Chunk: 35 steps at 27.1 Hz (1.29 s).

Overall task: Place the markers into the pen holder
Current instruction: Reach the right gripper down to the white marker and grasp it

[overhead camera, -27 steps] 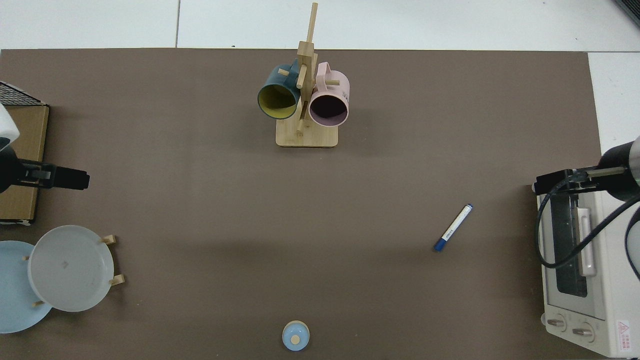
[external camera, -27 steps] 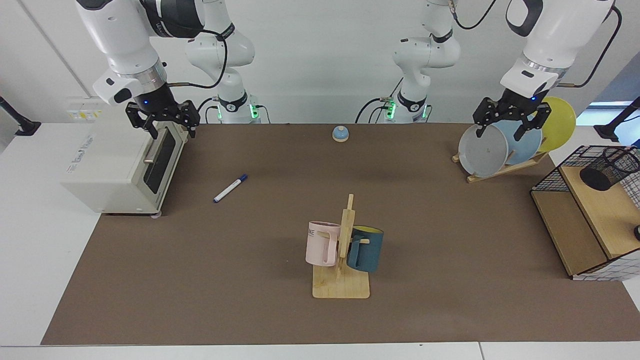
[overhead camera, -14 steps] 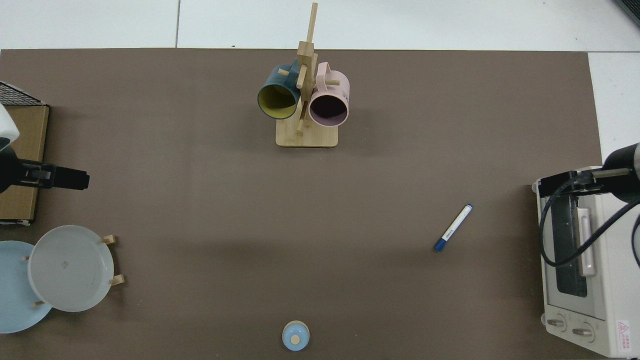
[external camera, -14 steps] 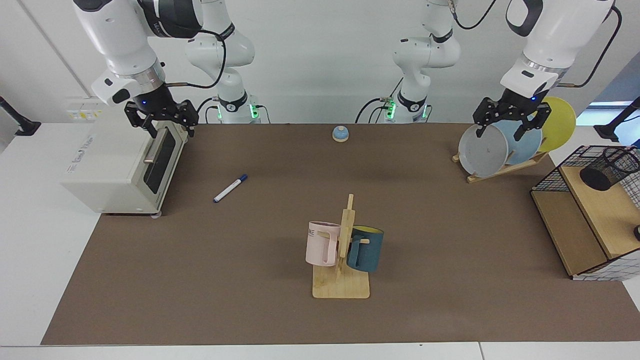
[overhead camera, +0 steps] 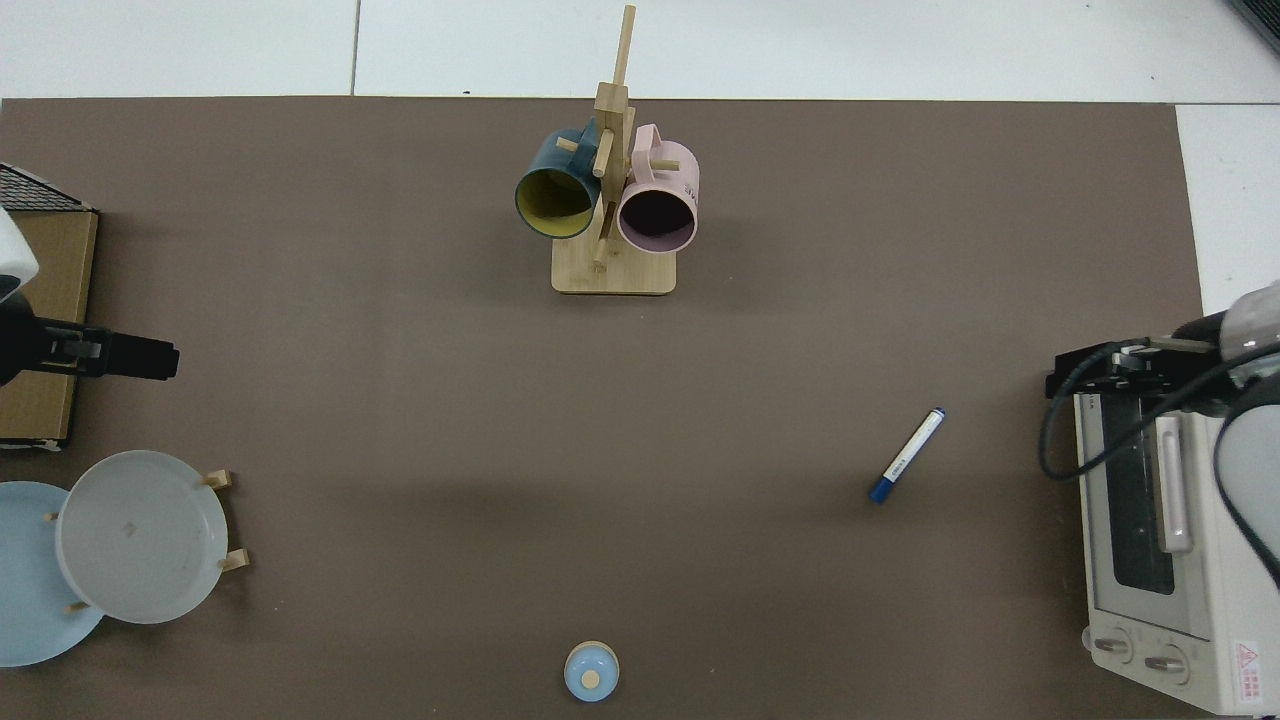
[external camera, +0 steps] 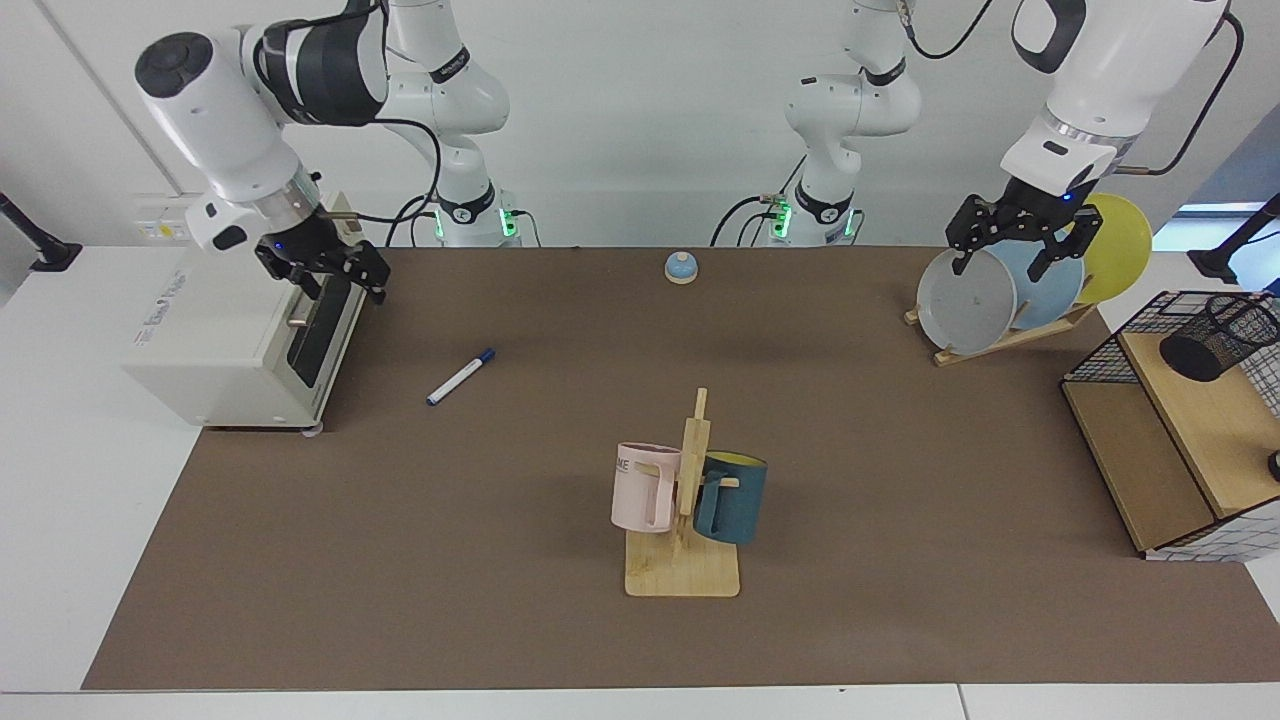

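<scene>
1. The marker point(external camera: 461, 376) is lying flat on the brown mat point(external camera: 500, 620), near the toaster oven point(external camera: 240, 340), on the side of its glass door and clear of it. Its blue cap is pointing away from the toaster oven toward the far edge of the mat.
2. In the top view the marker point(overhead camera: 907, 455) is sitting between the toaster oven point(overhead camera: 1170, 560) and the mat's middle, untouched by either arm.
3. The right gripper point(external camera: 335, 282) is hanging above the toaster oven's door, close over its top front edge, with its fingers spread apart and gripping nothing. It is well apart from the marker.
4. The left gripper point(external camera: 1005, 262) is hovering far across the mat from the toaster oven, just in front of the grey plate point(external camera: 965, 300) in the wooden plate rack, fingers released and empty; this arm is waiting.
5. The pen holder point(external camera: 1218, 337) is standing upright on the wooden top shelf of the wire-grid basket point(external camera: 1100, 350), at the mat's end farthest from the toaster oven, its open mouth facing up.
6. The mug tree point(external camera: 688, 520) is standing toward the near edge of the mat, carrying a pink mug point(external camera: 642, 487) on the side toward the toaster oven and a dark blue mug point(external camera: 732, 497) on the other.
7. A small blue bell point(external camera: 681, 266) is sitting at the far edge of the mat, about midway between the toaster oven and the plate rack.
</scene>
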### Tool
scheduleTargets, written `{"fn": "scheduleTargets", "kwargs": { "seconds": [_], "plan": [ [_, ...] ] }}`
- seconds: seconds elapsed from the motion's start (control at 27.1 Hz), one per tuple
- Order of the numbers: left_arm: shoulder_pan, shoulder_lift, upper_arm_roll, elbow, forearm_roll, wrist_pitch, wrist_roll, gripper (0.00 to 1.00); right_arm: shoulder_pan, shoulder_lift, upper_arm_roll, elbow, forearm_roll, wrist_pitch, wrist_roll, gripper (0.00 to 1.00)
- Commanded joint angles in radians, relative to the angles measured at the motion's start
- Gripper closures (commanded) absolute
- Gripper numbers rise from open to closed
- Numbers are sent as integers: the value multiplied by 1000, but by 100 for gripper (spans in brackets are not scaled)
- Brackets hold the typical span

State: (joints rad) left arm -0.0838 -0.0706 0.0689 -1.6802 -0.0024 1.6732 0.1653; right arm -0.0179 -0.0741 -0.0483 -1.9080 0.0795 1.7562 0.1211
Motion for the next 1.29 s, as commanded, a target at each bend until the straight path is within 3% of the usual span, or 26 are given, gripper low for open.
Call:
{"fn": "scheduleTargets", "kwargs": {
  "seconds": [0.0,0.33,0.66,1.25],
  "plan": [
    [2,-8,-1,-1,16,3,-7,0,53,-1,10,-140,43,135,234,1],
    [2,-8,-3,-1,16,3,-7,0,76,79,10,-223,43,285,535,1],
    [2,-8,-3,-1,16,3,-7,0,107,132,8,-233,43,318,732,1],
    [2,-8,-3,-1,16,3,-7,0,101,244,7,-283,28,442,730,1]
  ]
}}
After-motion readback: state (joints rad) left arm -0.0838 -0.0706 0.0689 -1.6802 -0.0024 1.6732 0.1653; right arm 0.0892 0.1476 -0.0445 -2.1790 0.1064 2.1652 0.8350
